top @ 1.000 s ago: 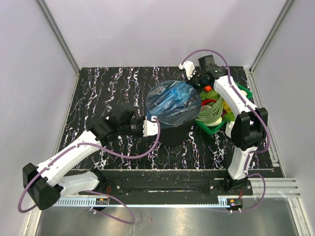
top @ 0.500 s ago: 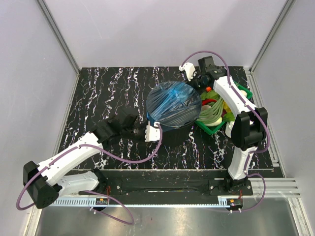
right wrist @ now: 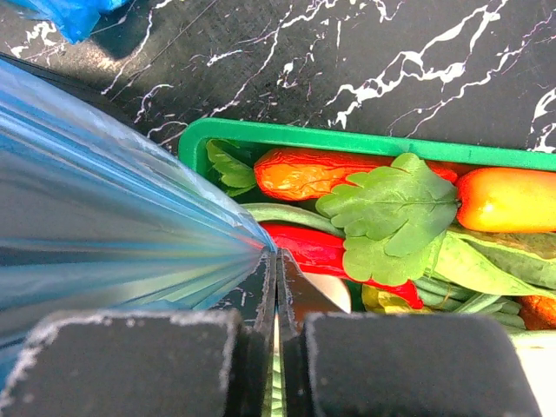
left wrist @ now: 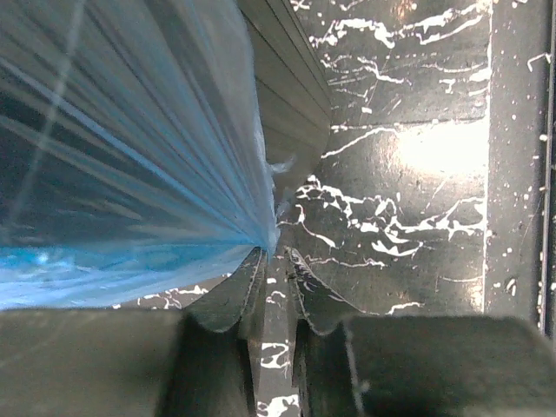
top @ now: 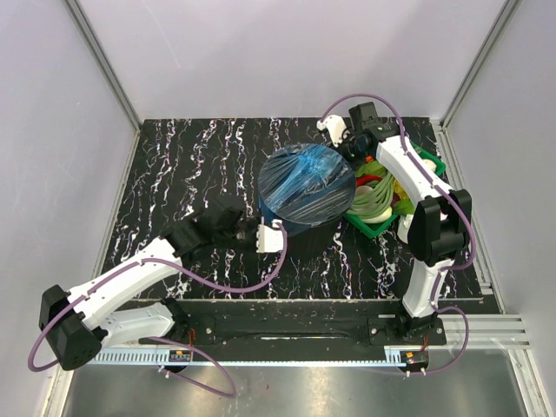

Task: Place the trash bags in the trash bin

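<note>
A translucent blue trash bag (top: 306,181) is stretched flat like a drumskin over the mouth of the black trash bin (top: 306,233). My left gripper (top: 263,225) is slightly open and opening at the bag's near-left edge. In the left wrist view the film (left wrist: 130,148) fans out from the fingertips (left wrist: 276,254), beside the bin's ribbed wall (left wrist: 291,95). My right gripper (top: 347,154) is shut on the bag's far-right edge. In the right wrist view the film (right wrist: 113,217) converges at the jaws (right wrist: 277,254). A second blue wad (right wrist: 69,13) lies on the table beyond the bin.
A green tray (top: 433,165) of vegetables stands right of the bin, directly under my right gripper; its rim (right wrist: 347,141), peppers and leaves fill the right wrist view. The black marbled table (top: 191,165) lies to the left. Grey walls enclose the cell.
My left gripper has pulled the bag's edge toward the near side and down. The bag went from a puffy mound to a taut flat sheet over the bin. The right gripper barely moved.
</note>
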